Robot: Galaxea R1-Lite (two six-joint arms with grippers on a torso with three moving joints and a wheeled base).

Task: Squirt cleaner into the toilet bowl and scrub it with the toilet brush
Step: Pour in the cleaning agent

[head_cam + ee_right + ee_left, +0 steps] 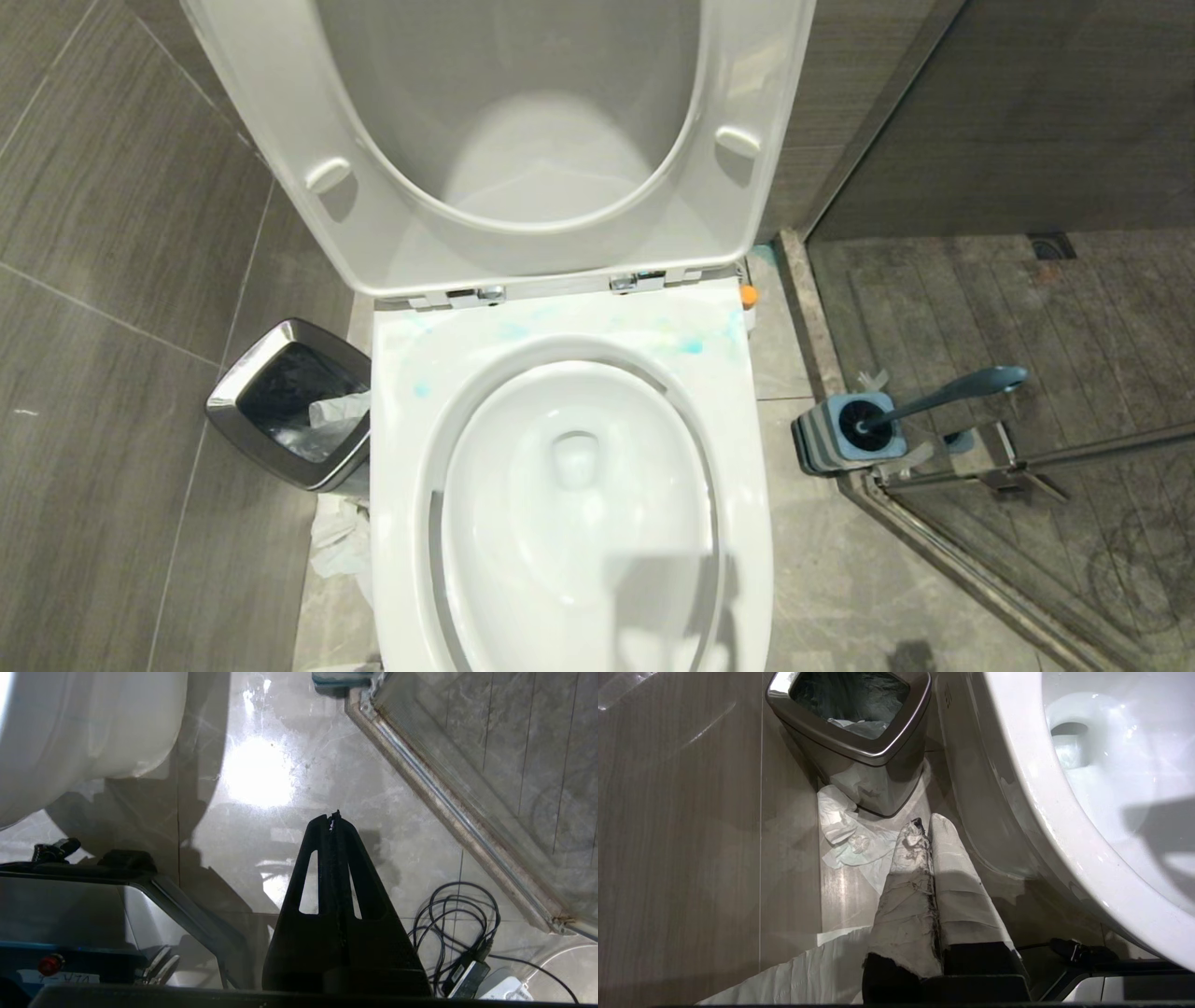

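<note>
The white toilet bowl (403, 523) fills the middle of the head view, its seat and lid (392, 233) raised. Pale turquoise smears of cleaner (691, 346) mark the back of the flat rim. The toilet brush (943, 394) stands to the right in its grey-blue holder (826, 448), its teal handle leaning right. Neither arm shows in the head view. My left gripper (924, 823), wrapped in white tape, is shut and empty, low beside the bowl's (1064, 812) left side. My right gripper (332, 816), black, is shut and empty over the floor right of the bowl (93, 728).
A chrome-rimmed waste bin (289, 401) (878, 751) stands left of the toilet, with crumpled tissue (850, 840) on the floor by it. A glass shower door with a metal frame (444, 802) runs along the right. Coiled black cables (462, 933) lie near it.
</note>
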